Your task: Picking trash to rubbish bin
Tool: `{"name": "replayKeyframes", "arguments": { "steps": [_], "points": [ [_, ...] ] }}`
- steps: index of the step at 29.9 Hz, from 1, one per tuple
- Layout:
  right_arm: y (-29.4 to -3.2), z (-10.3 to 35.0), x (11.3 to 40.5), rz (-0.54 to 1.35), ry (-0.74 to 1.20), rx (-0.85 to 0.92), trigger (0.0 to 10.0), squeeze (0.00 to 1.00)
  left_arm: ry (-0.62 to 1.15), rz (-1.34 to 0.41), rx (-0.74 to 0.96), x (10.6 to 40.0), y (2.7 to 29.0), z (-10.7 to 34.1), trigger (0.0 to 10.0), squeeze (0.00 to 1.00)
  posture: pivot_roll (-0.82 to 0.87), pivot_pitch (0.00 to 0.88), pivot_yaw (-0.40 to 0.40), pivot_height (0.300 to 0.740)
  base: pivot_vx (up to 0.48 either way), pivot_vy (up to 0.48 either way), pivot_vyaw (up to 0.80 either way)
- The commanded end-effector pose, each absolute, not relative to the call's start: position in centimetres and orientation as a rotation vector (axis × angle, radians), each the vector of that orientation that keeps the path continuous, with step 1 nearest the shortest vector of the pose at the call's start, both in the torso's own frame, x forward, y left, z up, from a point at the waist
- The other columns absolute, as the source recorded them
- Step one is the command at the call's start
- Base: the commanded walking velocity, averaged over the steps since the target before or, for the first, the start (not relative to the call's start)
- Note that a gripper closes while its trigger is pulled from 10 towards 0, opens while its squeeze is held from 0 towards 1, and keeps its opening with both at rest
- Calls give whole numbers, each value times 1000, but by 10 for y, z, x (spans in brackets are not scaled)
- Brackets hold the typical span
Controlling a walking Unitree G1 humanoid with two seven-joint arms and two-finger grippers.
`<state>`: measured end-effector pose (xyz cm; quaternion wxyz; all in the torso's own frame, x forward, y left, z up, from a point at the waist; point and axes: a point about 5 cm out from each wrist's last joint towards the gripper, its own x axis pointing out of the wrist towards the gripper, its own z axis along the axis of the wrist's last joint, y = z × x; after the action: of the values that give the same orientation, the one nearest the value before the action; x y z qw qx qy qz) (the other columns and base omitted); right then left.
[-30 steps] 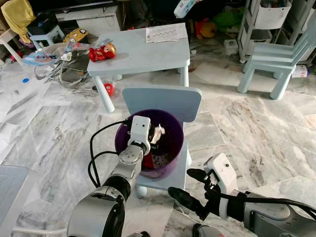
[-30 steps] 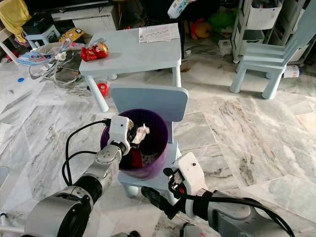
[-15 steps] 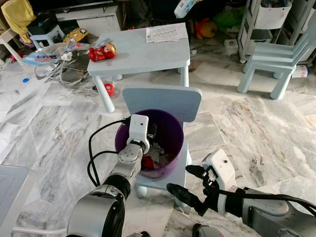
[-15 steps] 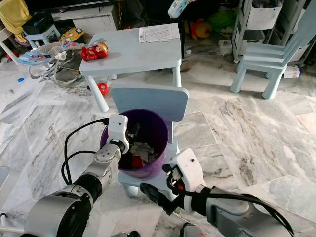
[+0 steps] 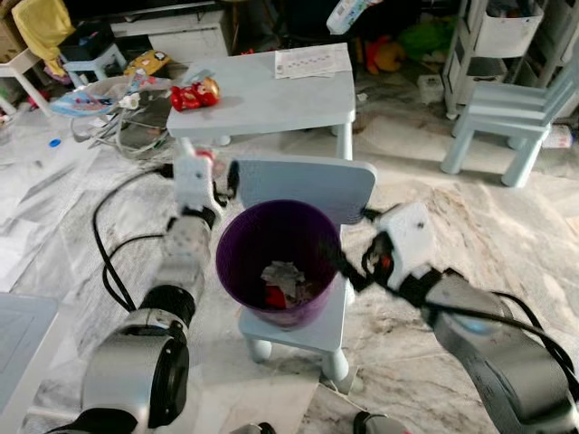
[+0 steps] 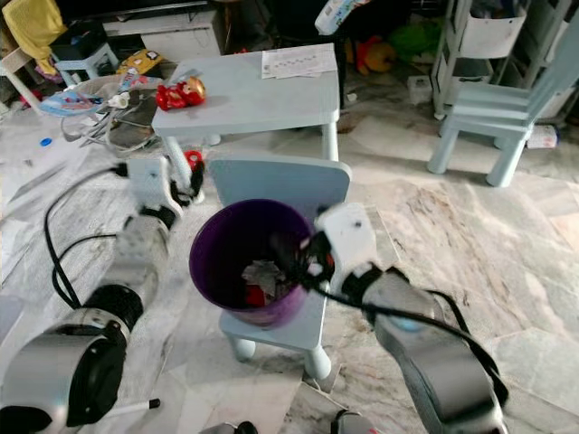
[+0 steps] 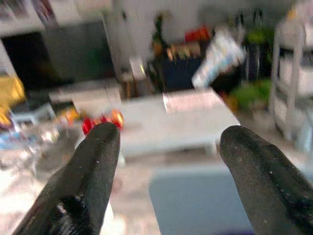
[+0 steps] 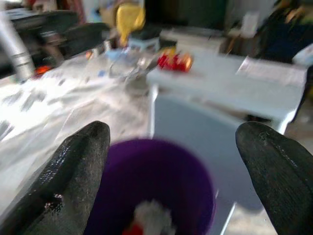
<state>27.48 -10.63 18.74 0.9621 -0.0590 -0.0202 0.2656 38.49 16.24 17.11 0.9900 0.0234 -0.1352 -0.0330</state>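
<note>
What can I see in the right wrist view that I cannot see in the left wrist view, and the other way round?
In the right wrist view: the purple bin from above, with crumpled white paper and something red inside, seen between the open fingers of the right gripper.

In the left wrist view: a white shelf unit at the side and a dark cluttered corner behind the table, seen beyond the open fingers of the left gripper.

In both: the light blue table with the red toy and a sheet of paper on it, and the chair back.
</note>
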Motion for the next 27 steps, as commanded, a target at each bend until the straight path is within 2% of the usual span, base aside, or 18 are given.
{"name": "replayKeyframes", "arguments": {
  "steps": [1,2,3,4,7,10,14,17,22,23,24,27],
  "points": [
    [-105,189,283,504,-75,-134,10000,1000,-329,-27,54,380,175,176,10000,1000,-105,72,85,740,0,0,0],
    [-103,190,286,495,-89,-139,10000,1000,-346,-10,56,377,179,177,10000,1000,-105,72,85,740,0,0,0],
    [-102,192,290,485,-101,-142,10000,553,-365,16,73,374,185,178,10000,1000,-95,63,79,740,0,0,0],
    [-101,193,298,461,-101,-141,10000,0,-388,72,98,364,196,175,10000,1000,-83,57,75,740,0,0,0],
    [-103,190,313,384,-69,-107,10000,0,-404,143,120,345,212,169,10000,1000,-67,50,63,740,0,0,0],
    [-104,189,322,364,-37,-32,10000,0,-442,138,168,332,218,172,10000,1000,-53,42,43,740,0,0,0],
    [-110,199,332,347,-123,-106,10000,0,-463,253,140,324,238,184,10000,1000,-33,28,26,740,0,0,0],
    [-112,207,336,338,-181,-139,10000,0,-470,252,166,318,236,187,10000,1000,-29,25,29,740,0,0,0],
    [-115,209,341,319,-189,-83,10000,0,-442,261,182,313,231,187,10000,1000,-26,25,31,740,0,0,0],
    [-117,204,343,286,-179,-120,10000,0,-424,255,180,313,226,185,10000,451,-23,26,33,740,0,0,0],
    [-116,202,343,279,-183,-131,10000,0,-415,238,183,313,223,184,10000,0,-23,26,33,740,0,0,0],
    [-114,194,342,289,-145,-169,10000,0,-390,151,172,314,211,179,10000,0,-25,28,36,740,0,0,0]
  ]
}}
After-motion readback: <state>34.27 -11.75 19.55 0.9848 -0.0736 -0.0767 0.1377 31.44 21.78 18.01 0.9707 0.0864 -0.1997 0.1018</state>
